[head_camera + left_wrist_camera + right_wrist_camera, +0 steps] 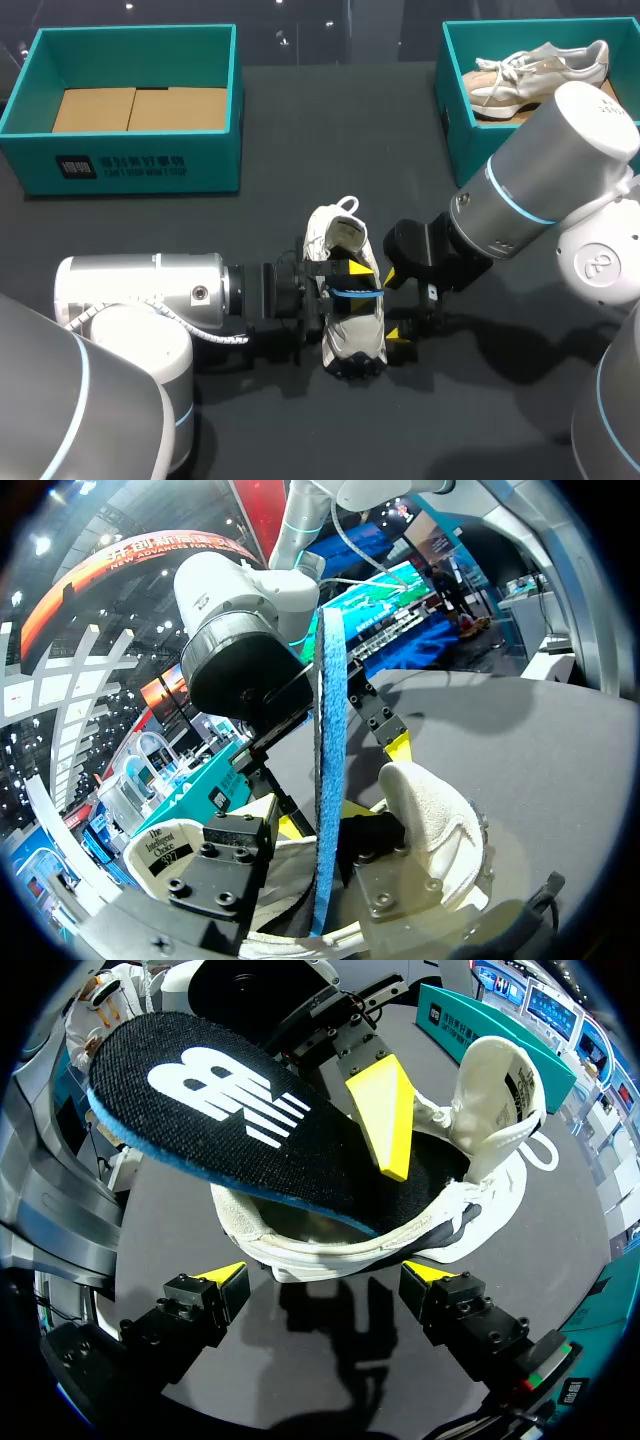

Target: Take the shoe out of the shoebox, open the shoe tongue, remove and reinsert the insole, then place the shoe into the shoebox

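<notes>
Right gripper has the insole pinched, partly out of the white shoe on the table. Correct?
No. The left gripper pinches the insole, not the right. The right wrist view shows the right gripper open, its fingers both on one side of the white shoe, gripping nothing. The left wrist view shows the insole edge-on between that gripper's own fingers. The rest holds: the insole is partly out of the shoe, on the table.
</notes>
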Action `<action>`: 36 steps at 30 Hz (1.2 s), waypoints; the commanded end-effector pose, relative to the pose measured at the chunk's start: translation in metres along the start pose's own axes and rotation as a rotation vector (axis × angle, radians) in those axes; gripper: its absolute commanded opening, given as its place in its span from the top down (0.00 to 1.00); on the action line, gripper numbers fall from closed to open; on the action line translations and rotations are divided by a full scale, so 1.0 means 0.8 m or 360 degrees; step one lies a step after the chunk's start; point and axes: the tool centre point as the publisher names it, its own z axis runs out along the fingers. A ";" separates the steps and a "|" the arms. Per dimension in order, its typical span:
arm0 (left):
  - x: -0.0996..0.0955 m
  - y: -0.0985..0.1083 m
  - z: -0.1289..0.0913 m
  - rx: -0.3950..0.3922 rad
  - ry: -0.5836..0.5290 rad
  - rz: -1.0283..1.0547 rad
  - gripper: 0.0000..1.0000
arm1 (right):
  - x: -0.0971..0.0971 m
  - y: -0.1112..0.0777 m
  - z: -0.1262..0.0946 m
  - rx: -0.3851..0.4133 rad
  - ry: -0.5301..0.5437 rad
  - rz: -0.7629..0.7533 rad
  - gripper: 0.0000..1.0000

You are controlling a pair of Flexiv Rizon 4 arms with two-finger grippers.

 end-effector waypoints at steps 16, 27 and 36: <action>0.017 0.003 0.006 -0.0005 0.0040 0.0070 1.00 | 0.001 -0.001 0.002 -0.0002 -0.0004 -0.0001 0.00; 0.008 0.028 0.011 -0.0105 0.0027 0.0092 1.00 | 0.001 -0.001 0.002 -0.0002 -0.0004 -0.0001 0.00; 0.012 -0.007 -0.014 -0.0072 0.0013 0.0070 0.80 | 0.001 -0.001 0.002 -0.0002 -0.0004 -0.0001 0.00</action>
